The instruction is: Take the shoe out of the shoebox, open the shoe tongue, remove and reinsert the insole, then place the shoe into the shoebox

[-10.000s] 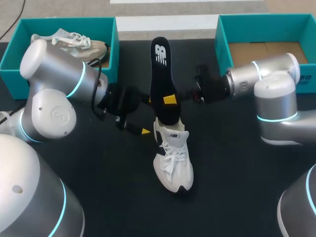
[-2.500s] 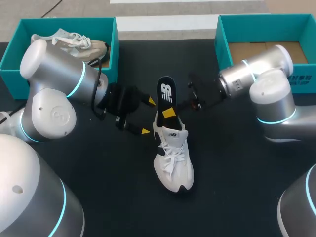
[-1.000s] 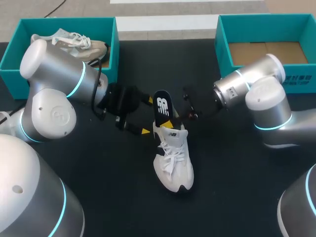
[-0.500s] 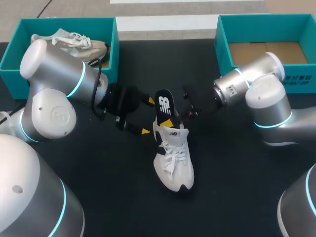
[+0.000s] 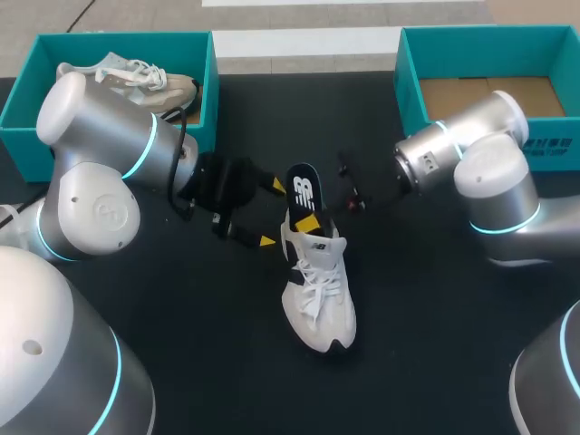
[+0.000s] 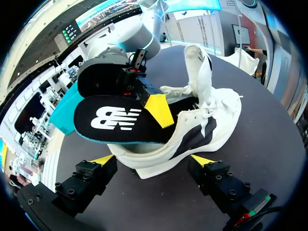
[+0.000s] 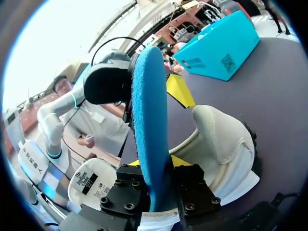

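Two fingers of my right gripper [image 7: 156, 166] are pinched on the black insole [image 5: 302, 190], one on each face. They hold it on edge with its front end tucked into the collar of the white shoe [image 5: 317, 290]. I judge this to be the reinsertion step, only partly done. The shoe stands on the table [image 5: 435, 344], toe toward the robot, well apart from the shoebox [image 5: 410, 95] at the right. My left gripper [image 5: 270, 213] is spread wide at the heel, probably to brace the shoe against the push, though I cannot confirm contact
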